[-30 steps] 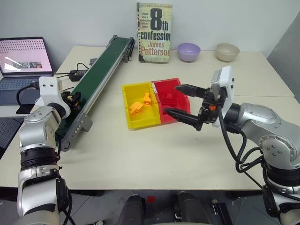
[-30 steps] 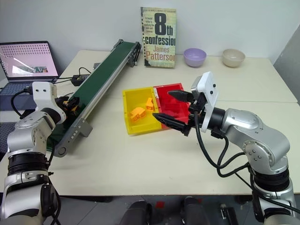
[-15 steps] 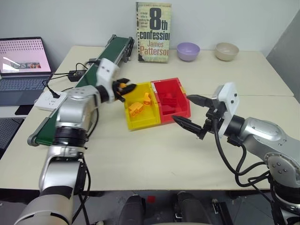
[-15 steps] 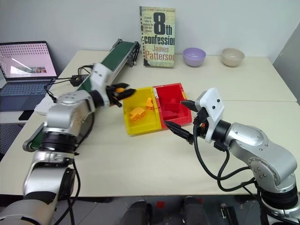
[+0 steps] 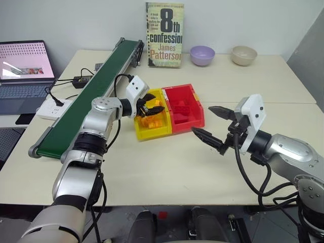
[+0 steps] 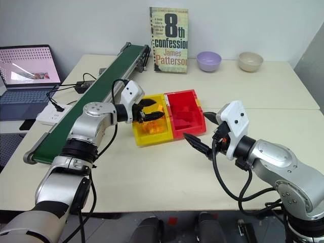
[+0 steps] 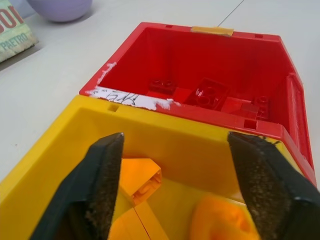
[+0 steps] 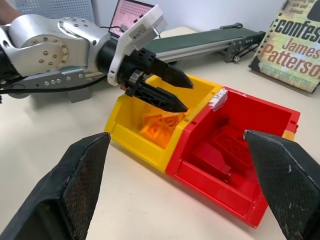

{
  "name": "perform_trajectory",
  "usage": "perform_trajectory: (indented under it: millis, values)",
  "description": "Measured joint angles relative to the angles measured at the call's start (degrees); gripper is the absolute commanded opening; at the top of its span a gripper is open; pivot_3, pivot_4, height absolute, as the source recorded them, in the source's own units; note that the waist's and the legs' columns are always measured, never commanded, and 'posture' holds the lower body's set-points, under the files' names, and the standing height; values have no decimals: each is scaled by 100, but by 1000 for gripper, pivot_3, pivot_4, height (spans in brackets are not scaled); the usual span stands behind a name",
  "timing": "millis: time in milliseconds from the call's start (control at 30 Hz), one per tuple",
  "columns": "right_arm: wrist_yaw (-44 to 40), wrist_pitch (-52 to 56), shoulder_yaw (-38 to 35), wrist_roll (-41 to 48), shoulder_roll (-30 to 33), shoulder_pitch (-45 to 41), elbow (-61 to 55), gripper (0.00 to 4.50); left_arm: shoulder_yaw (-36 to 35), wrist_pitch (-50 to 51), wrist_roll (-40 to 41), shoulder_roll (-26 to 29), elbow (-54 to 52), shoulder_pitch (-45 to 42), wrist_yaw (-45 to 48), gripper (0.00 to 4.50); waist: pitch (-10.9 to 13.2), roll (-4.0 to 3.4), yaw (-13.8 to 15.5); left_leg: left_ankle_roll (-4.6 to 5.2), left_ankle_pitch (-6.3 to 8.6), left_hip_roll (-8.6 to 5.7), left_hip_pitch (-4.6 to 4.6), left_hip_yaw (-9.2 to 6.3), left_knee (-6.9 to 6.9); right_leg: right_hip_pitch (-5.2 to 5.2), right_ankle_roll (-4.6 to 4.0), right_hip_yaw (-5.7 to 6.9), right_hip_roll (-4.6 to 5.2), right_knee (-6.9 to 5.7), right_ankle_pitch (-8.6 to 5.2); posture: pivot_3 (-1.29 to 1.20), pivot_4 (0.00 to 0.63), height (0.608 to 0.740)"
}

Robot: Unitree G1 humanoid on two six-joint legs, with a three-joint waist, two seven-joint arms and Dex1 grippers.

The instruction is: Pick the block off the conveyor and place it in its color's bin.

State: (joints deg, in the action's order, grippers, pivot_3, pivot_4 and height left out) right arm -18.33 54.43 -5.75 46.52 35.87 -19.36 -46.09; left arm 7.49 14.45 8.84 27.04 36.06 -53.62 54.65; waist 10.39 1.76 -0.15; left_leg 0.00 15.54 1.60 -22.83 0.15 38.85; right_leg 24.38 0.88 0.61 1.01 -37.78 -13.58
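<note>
left gripper (image 5: 152, 105) at frame centre-left, hovering over yellow bin (image 5: 139, 127), black fingers spread apart with nothing pinched between them. orange-yellow blocks (image 7: 141, 183) lying inside yellow bin, below the spread fingers; cannot tell which one is the task's block. yellow bin joined side to side with red bin (image 5: 195, 120), centre of frame; red bricks (image 7: 210, 96) inside red bin. right gripper (image 5: 209, 125) right of centre, just beside red bin's right side, above tabletop, fingers spread wide, empty. green conveyor (image 5: 86, 103) running diagonally, lower left to upper centre. paperback book (image 5: 164, 34) upright at top centre; lavender bowl (image 5: 202, 54) and beige bowl (image 5: 244, 54) at upper right. laptop (image 5: 24, 68) at upper left edge.
</note>
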Motion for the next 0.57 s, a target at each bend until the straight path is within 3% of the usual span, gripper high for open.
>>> perform_trajectory:
  millis: [67, 233, 567]
  values:
    - [18, 2, -2, 14, 19, 0, 0, 4500, -8, -18, -3, -3, 33, -46, 46, 4487, 0, 0, 0, 0, 0, -1, 1, 0, 0, 0, 1, 0, 2, 2, 0, 0, 150, 740]
    - [-110, 1, -1, 27, 223, -67, 50, 4500, -91, 3, 0, 262, 31, -64, 276, 4487, 0, 0, -16, 0, 0, -1, 4, -1, 0, 1, 0, 1, 2, 2, 0, 0, 150, 740]
    - [-1458, -510, 196, -374, 1027, -515, 1118, 4500, -218, 758, 190, 2037, -1530, 787, 1651, 4487, 2, -3, -20, 1, 0, 8, 2, -2, -4, 3, -6, -1, -1, 2, -4, 0, 150, 740]
